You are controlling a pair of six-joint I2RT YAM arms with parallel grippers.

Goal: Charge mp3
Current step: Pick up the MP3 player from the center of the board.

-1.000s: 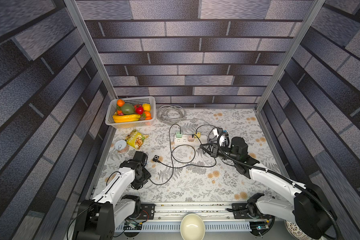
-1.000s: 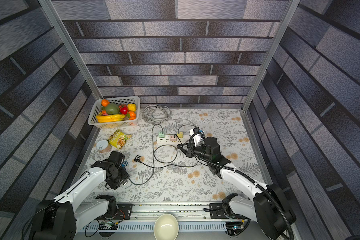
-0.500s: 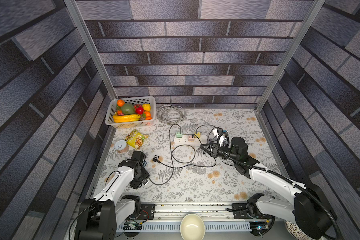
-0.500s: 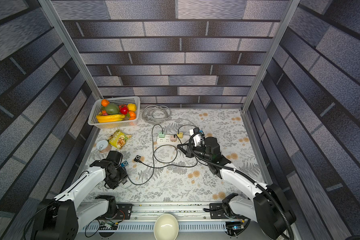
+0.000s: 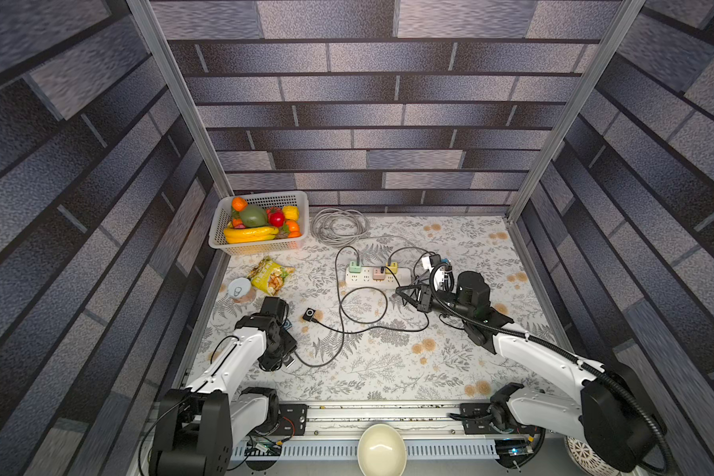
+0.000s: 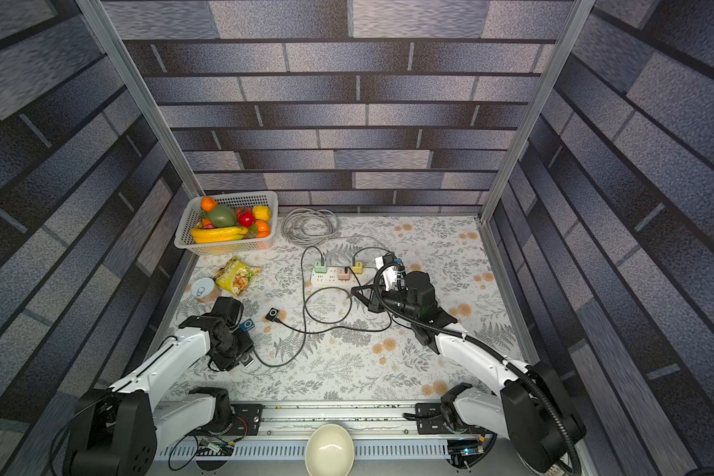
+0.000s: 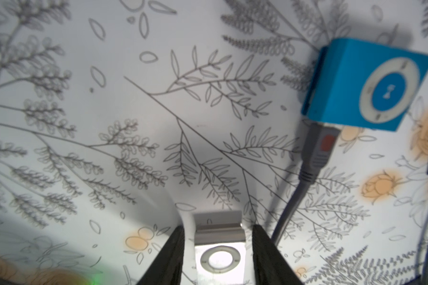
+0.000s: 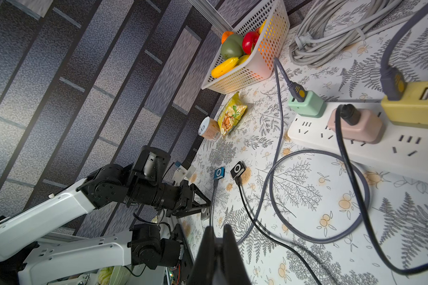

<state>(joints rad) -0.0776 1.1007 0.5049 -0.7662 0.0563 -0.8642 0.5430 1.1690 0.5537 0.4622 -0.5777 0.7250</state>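
Likely light, rigid, slick: silver mp3 (image 7: 219,259) straddled by open left gripper (image 7: 218,228). Pinch side edges, keeping port clear. At right, closed right gripper (image 8: 218,228).

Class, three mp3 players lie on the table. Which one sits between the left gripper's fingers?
The silver player. The blue player and the black player lie outside the left gripper's fingers, each plugged into a cable.

1. Wallpaper walls (image 5: 347,115) close in three sides, printed with long grey and near-black bricks.
2. Bare aluminium posts (image 5: 184,103) rise at the back corners.
3. Underfoot lies a white cloth (image 5: 388,371) with grey ferns and orange blossoms.
4. A metal rail (image 5: 388,414) edges the near side.
5. The light is even and the shadows are soft.
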